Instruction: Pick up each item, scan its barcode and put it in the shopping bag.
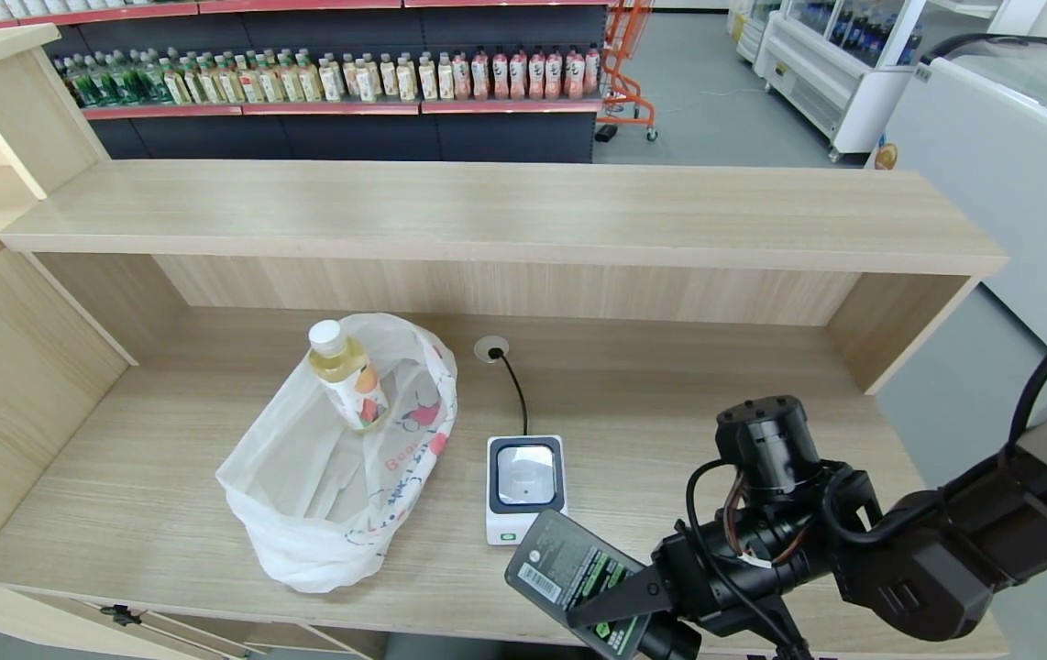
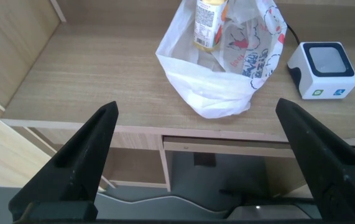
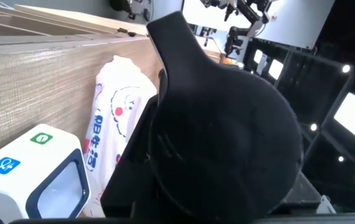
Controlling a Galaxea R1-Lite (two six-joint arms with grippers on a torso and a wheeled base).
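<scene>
A dark flat packet (image 1: 569, 568) with a barcode label facing up is held above the counter's front edge, just in front of the white barcode scanner (image 1: 525, 486). My right gripper (image 1: 633, 605) is shut on it. The same packet (image 3: 227, 143) looms close in the right wrist view, with the scanner (image 3: 34, 174) and bag (image 3: 115, 118) beyond it. To the scanner's left lies the white shopping bag (image 1: 340, 477), mouth open, with a yellow drink bottle (image 1: 349, 376) standing inside. My left gripper (image 2: 196, 162) hangs open and empty off the counter's front edge, facing the bag (image 2: 227, 68).
The scanner's black cable (image 1: 514, 385) runs back to a hole in the wooden counter (image 1: 166, 477). A raised ledge (image 1: 487, 211) and side walls enclose the counter at back, left and right. Bare counter lies to the right of the scanner.
</scene>
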